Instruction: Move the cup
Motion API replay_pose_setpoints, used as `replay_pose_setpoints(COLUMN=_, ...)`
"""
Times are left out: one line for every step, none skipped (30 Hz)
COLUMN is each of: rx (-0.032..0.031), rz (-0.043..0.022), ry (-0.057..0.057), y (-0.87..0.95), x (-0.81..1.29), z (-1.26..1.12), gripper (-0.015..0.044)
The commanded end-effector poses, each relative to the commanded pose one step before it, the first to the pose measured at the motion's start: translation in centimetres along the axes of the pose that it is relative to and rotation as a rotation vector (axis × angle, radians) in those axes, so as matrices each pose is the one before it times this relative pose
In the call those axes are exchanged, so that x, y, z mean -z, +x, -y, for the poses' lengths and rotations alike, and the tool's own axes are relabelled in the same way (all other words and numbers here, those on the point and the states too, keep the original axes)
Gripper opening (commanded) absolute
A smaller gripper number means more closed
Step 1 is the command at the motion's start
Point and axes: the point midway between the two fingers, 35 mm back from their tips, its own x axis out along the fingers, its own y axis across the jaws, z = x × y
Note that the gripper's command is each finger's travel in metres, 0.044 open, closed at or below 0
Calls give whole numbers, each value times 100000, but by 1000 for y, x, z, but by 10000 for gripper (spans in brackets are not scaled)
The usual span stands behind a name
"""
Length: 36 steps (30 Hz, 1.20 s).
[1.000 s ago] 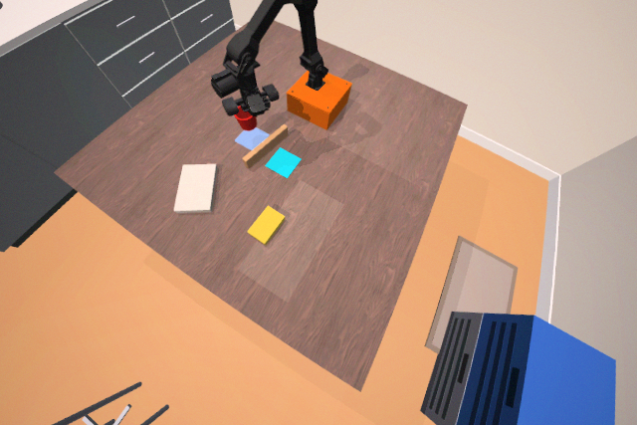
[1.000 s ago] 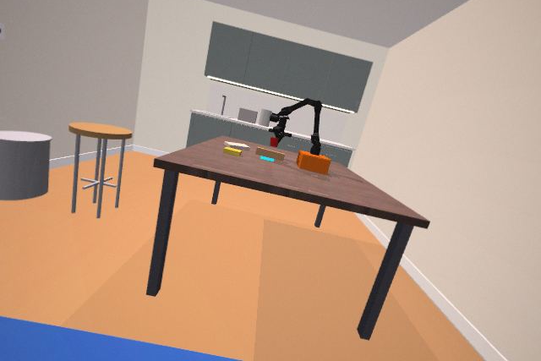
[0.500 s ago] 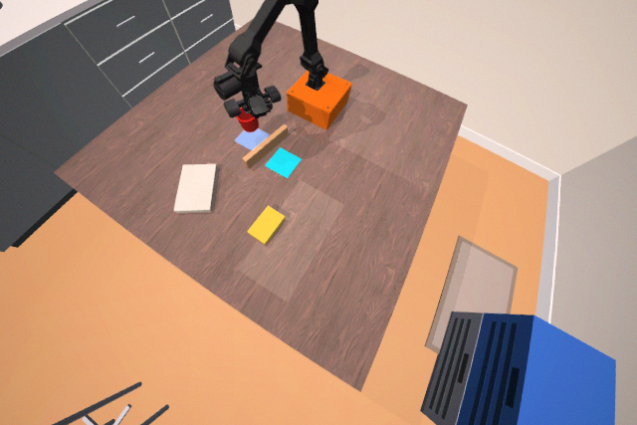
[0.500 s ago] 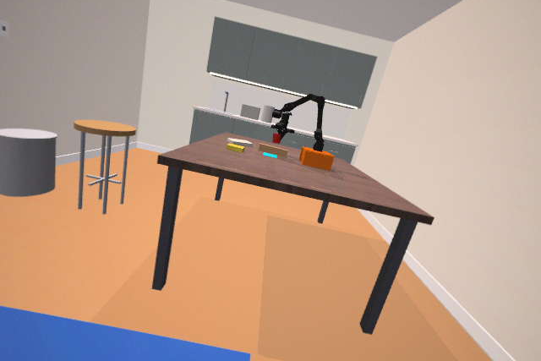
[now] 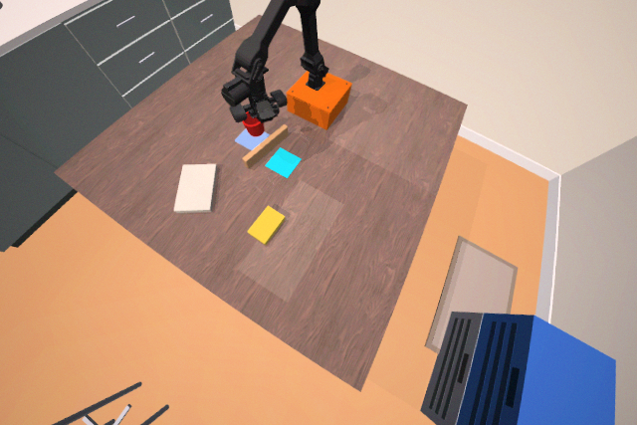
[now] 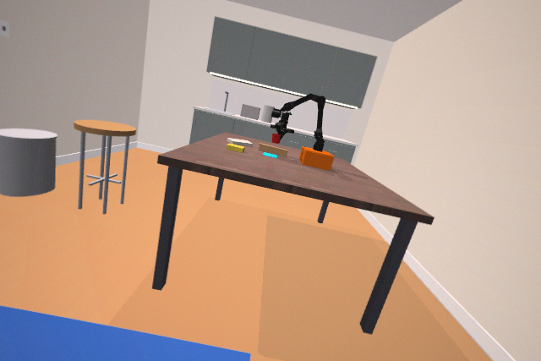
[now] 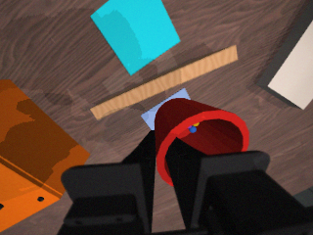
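Over the far left part of the table point(image 5: 390, 235), right next to the arm's orange base block point(image 5: 328, 102), I've got the gripper point(image 5: 255, 112) clamped on the red cup point(image 5: 252, 126). The fingers are pinched on the cup's wall near the rim, one inside and one outside from what I can see in the wrist view. The cup hangs above the pale blue pad point(image 5: 249, 140), clear of the table as far as I can tell from the exterior view, and it looks roughly upright. Looking down into it from the wrist cam, I can make out a couple of marbles point(image 7: 193, 128) at the bottom, a blue one and something yellowish beside it.

A wooden bar point(image 5: 265, 145) lies on the table just beside the pale blue pad, and the cyan pad point(image 5: 283, 162) sits on the other side of that bar. So the bar is between the two pads. The cup is on the blue-pad side of it.

Other stuff on the table: a white block point(image 5: 195, 187) well off to the side, and a yellow block point(image 5: 266, 224) nearer the middle, both apart from the pads.
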Motion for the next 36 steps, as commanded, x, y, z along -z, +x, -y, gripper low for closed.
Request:
replay_pose_setpoints(rx=-194, rz=9, ry=227, y=-41, x=-972, z=-391, gripper=0)
replay_pose_setpoints(rx=-9, rz=21, ry=-1, y=-7, x=-197, z=-72, gripper=0)
replay_pose_setpoints(rx=-9, rz=21, ry=-1, y=-8, x=-197, z=-72, gripper=0)
replay_pose_setpoints(rx=-9, rz=21, ry=-1, y=-8, x=-197, z=-71, gripper=0)
replay_pose_setpoints(rx=-8, rz=20, ry=0, y=-9, x=-197, z=-71, gripper=0)
replay_pose_setpoints(rx=-8, rz=20, ry=0, y=-9, x=-197, z=-71, gripper=0)
replay_pose_setpoints(rx=-8, rz=20, ry=0, y=-10, x=-197, z=-71, gripper=0)
replay_pose_setpoints(rx=-8, rz=20, ry=0, y=-10, x=-197, z=-72, gripper=0)
replay_pose_setpoints(rx=-8, rz=20, ry=0, y=-9, x=-197, z=-72, gripper=0)
replay_pose_setpoints(rx=-8, rz=20, ry=0, y=-9, x=-197, z=-72, gripper=0)
replay_pose_setpoints(rx=-8, rz=20, ry=0, y=-9, x=-197, z=-72, gripper=0)
replay_pose_setpoints(rx=-8, rz=20, ry=0, y=-9, x=-197, z=-73, gripper=0)
replay_pose_setpoints(rx=-9, rz=21, ry=0, y=-10, x=-215, z=-80, gripper=0)
replay_pose_setpoints(rx=-9, rz=21, ry=0, y=-11, x=-216, z=-80, gripper=0)
replay_pose_setpoints(rx=-9, rz=21, ry=0, y=-11, x=-215, z=-80, gripper=0)
replay_pose_setpoints(rx=-9, rz=21, ry=0, y=-11, x=-213, z=-80, gripper=0)
replay_pose_setpoints(rx=-9, rz=21, ry=0, y=-11, x=-213, z=-80, gripper=0)
replay_pose_setpoints(rx=-8, rz=21, ry=0, y=-11, x=-212, z=-80, gripper=0)
replay_pose_setpoints(rx=-8, rz=21, ry=0, y=-11, x=-212, z=-80, gripper=0)
replay_pose_setpoints(rx=-8, rz=21, ry=0, y=-11, x=-212, z=-81, gripper=0)
replay_pose_setpoints(rx=-8, rz=21, ry=0, y=-11, x=-212, z=-81, gripper=0)
replay_pose_setpoints(rx=-8, rz=21, ry=0, y=-12, x=-212, z=-81, gripper=0)
replay_pose_setpoints(rx=-8, rz=21, ry=0, y=-12, x=-212, z=-82, gripper=0)
replay_pose_setpoints(rx=-9, rz=21, ry=0, y=-12, x=-212, z=-82, gripper=0)
replay_pose_setpoints(rx=-9, rz=21, ry=0, y=-12, x=-212, z=-82, gripper=0)
replay_pose_setpoints(rx=-9, rz=21, ry=0, y=-12, x=-212, z=-83, gripper=0)
replay_pose_setpoints(rx=-9, rz=21, ry=0, y=-12, x=-212, z=-83, gripper=0)
replay_pose_setpoints(rx=-9, rz=21, ry=0, y=-12, x=-212, z=-83, gripper=0)
replay_pose_setpoints(rx=-9, rz=20, ry=1, y=-12, x=-211, z=-83, gripper=0)
replay_pose_setpoints(rx=-9, rz=20, ry=1, y=-12, x=-211, z=-83, gripper=0)
replay_pose_setpoints(rx=-9, rz=20, ry=1, y=-12, x=-211, z=-84, gripper=0)
replay_pose_setpoints(rx=-9, rz=20, ry=1, y=-12, x=-211, z=-84, gripper=0)
replay_pose_setpoints(rx=-9, rz=20, ry=1, y=-12, x=-211, z=-84, gripper=0)
replay_pose_setpoints(rx=-9, rz=20, ry=1, y=-12, x=-211, z=-85, gripper=0)
replay_pose_setpoints(rx=-9, rz=20, ry=1, y=-12, x=-211, z=-85, gripper=0)
replay_pose_setpoints(rx=-9, rz=20, ry=1, y=-12, x=-211, z=-85, gripper=0)
